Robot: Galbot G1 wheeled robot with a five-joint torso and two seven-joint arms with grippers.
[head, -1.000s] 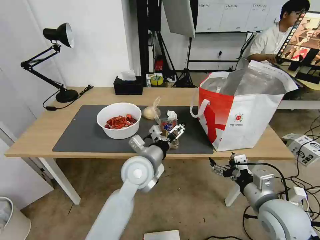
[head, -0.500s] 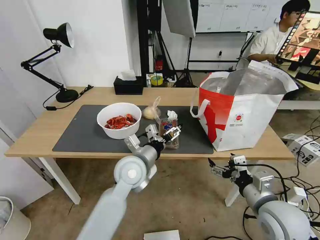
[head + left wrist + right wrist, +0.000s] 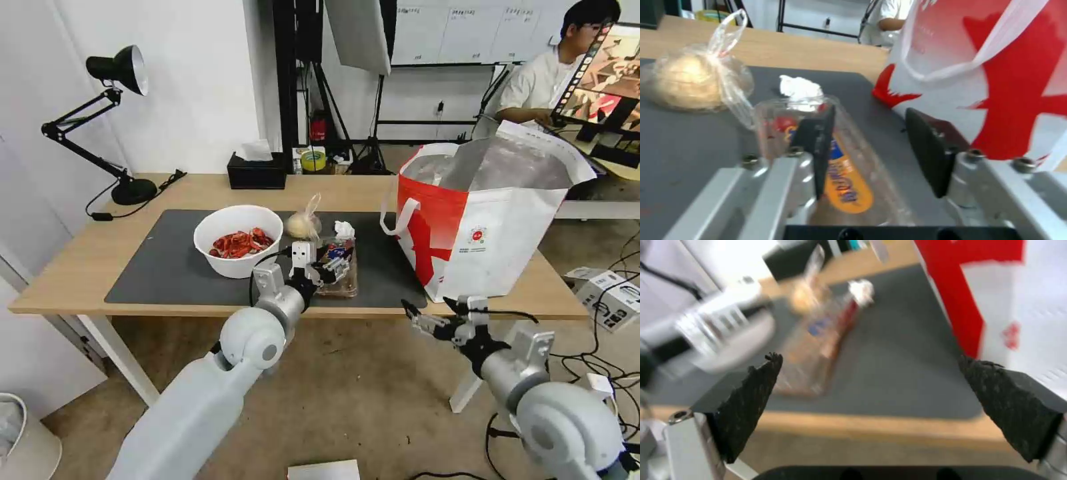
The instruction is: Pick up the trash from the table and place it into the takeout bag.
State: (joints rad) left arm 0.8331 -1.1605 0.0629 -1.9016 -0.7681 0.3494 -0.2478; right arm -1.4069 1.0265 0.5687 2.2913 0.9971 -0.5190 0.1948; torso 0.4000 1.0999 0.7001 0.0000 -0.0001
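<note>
The clear hinged tray [image 3: 338, 273] [image 3: 842, 166] lies on the dark mat of the table [image 3: 80, 267], with an orange and blue label inside it. My left gripper [image 3: 328, 261] [image 3: 871, 151] is closing right at the tray, its fingers [image 3: 818, 143] above it. Behind the tray lie the crumpled tissue [image 3: 344, 230] [image 3: 800, 88] and the knotted bag [image 3: 303, 223] [image 3: 689, 83]. The white bowl of red shells [image 3: 238, 240] sits to the left. The takeout bag [image 3: 480, 220] [image 3: 996, 83] stands open on the right. My right gripper [image 3: 427, 320] [image 3: 880, 400] is open, just in front of the table's front edge.
A black tissue box [image 3: 256, 172] and a black desk lamp [image 3: 113, 120] stand along the back of the table. A white handle loop [image 3: 395, 217] hangs off the takeout bag toward the tray. Cables and boxes lie on the floor at the right.
My left gripper has shifted left over the tray at about the same height. The right arm has risen and swung left, closer to the table's front edge.
</note>
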